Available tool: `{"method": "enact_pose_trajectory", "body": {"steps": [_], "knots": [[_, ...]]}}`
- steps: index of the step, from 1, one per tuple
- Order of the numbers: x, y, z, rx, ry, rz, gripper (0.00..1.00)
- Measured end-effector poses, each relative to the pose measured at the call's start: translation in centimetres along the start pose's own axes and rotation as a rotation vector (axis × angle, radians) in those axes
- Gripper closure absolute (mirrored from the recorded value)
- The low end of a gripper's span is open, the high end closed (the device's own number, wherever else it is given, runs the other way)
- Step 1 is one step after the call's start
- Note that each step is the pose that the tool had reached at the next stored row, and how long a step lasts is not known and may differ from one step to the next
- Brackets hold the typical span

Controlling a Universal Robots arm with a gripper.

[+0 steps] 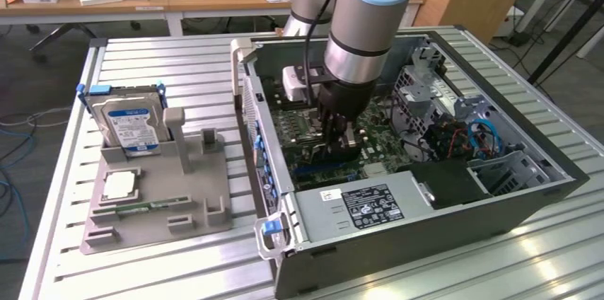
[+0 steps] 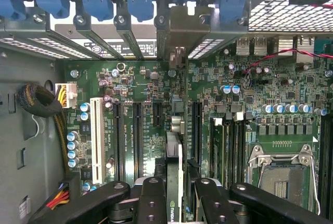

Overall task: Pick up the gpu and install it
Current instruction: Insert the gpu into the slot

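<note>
Inside open PC case (image 1: pixel 528 187), gripper (image 1: pixel 338 146) reaches down over motherboard (image 2: pixel 145 83). Fingers (image 2: pixel 152 198) clamped on gpu (image 2: pixel 174 177), held edge-on w/ end bracket (image 2: pixel 178 57) toward rear slot covers. Hard drive (image 1: pixel 129 123) sits in grey tray (image 1: pixel 151 222) beside case.

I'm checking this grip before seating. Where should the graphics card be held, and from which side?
Hold the graphics card by its free long edge, from straight above the motherboard, one finger on each flat face, as the hand does now. It stands on edge, and its connector edge must stay clear.
</note>
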State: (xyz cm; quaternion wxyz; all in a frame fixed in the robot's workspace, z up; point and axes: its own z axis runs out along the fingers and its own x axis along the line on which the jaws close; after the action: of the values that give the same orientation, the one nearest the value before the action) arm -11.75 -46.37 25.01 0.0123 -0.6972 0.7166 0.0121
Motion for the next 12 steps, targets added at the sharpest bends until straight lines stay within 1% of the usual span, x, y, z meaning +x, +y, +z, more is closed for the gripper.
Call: {"method": "enact_pose_trajectory", "body": {"steps": [12], "knots": [[0.01, 0.08, 0.02, -0.0003, 0.0004, -0.001, 0.74]]}}
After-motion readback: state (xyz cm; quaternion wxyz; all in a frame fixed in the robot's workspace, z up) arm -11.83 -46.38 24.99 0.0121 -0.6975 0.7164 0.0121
